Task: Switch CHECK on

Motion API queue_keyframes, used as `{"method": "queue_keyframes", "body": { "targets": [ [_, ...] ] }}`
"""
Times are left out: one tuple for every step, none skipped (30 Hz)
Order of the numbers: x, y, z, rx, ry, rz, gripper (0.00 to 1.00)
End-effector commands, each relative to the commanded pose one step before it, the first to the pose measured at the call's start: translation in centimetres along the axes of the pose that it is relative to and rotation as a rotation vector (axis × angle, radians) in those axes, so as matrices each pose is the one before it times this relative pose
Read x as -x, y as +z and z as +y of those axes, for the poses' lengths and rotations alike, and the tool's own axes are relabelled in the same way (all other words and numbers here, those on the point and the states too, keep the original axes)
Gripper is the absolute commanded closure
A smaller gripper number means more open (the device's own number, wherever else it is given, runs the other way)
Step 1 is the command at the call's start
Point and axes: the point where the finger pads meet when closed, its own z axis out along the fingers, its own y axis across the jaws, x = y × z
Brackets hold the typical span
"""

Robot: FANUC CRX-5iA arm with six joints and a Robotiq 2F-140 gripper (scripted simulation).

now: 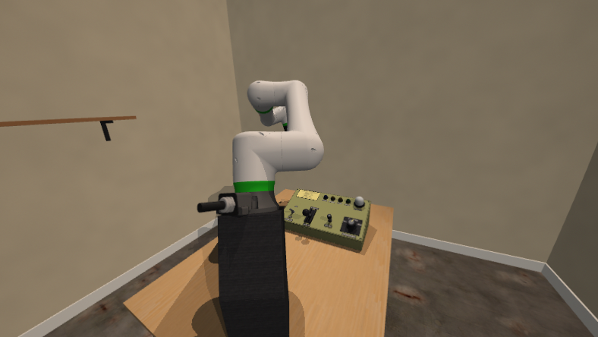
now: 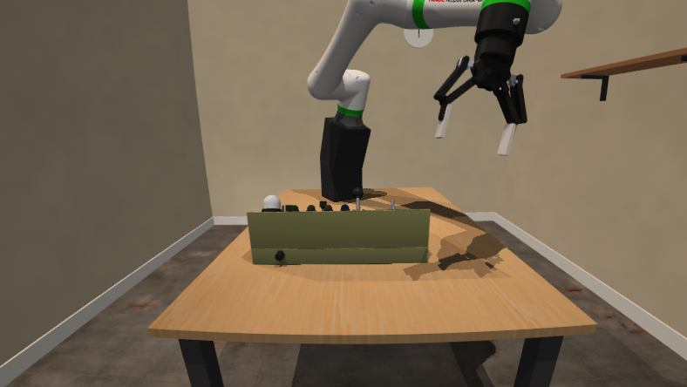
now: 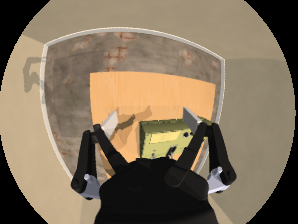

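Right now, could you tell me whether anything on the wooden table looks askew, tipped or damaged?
Nothing stands out. The olive-green control console sits flat on the light wooden table, not tipped, with no damage visible. The black two-finger gripper hangs open and empty high above the table, touching nothing.

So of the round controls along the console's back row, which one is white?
The dome-shaped knob at the row's end, on the corner farthest from the arm's pedestal. It is white and larger; the small knobs beside it are dark.
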Motion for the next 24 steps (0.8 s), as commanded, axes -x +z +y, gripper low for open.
{"method": "queue_keyframes", "body": {
  "targets": [
    [1.031, 0.587, -0.951, -0.00503, 0.00439, 0.02551, 0.00],
    [0.000, 0.000, 0.000, 0.00000, 0.00000, 0.00000, 0.00],
    [0.000, 0.000, 0.000, 0.00000, 0.00000, 0.00000, 0.00],
    [0.000, 0.000, 0.000, 0.00000, 0.00000, 0.00000, 0.00],
    [0.000, 0.000, 0.000, 0.00000, 0.00000, 0.00000, 0.00],
    [0.000, 0.000, 0.000, 0.00000, 0.00000, 0.00000, 0.00],
    [0.000, 0.000, 0.000, 0.00000, 0.00000, 0.00000, 0.00],
    [0.000, 0.000, 0.000, 0.00000, 0.00000, 0.00000, 0.00],
    [0.000, 0.000, 0.000, 0.00000, 0.00000, 0.00000, 0.00],
    [1.049, 0.440, -0.674, -0.00482, 0.00345, 0.01556, 0.00],
    [1.160, 0.408, -0.585, -0.00526, 0.00387, 0.01501, 0.00],
    [0.000, 0.000, 0.000, 0.00000, 0.00000, 0.00000, 0.00],
    [0.000, 0.000, 0.000, 0.00000, 0.00000, 0.00000, 0.00],
    [0.000, 0.000, 0.000, 0.00000, 0.00000, 0.00000, 0.00],
    [0.000, 0.000, 0.000, 0.00000, 0.00000, 0.00000, 0.00],
    [0.000, 0.000, 0.000, 0.00000, 0.00000, 0.00000, 0.00],
    [0.000, 0.000, 0.000, 0.00000, 0.00000, 0.00000, 0.00],
    [0.000, 0.000, 0.000, 0.00000, 0.00000, 0.00000, 0.00],
    [0.000, 0.000, 0.000, 0.00000, 0.00000, 0.00000, 0.00],
    [0.000, 0.000, 0.000, 0.00000, 0.00000, 0.00000, 0.00],
    [0.000, 0.000, 0.000, 0.00000, 0.00000, 0.00000, 0.00],
    [0.000, 0.000, 0.000, 0.00000, 0.00000, 0.00000, 0.00],
    [0.000, 0.000, 0.000, 0.00000, 0.00000, 0.00000, 0.00],
    [1.258, 0.372, -0.494, -0.00567, 0.00425, 0.01444, 0.00]
  ]
}}
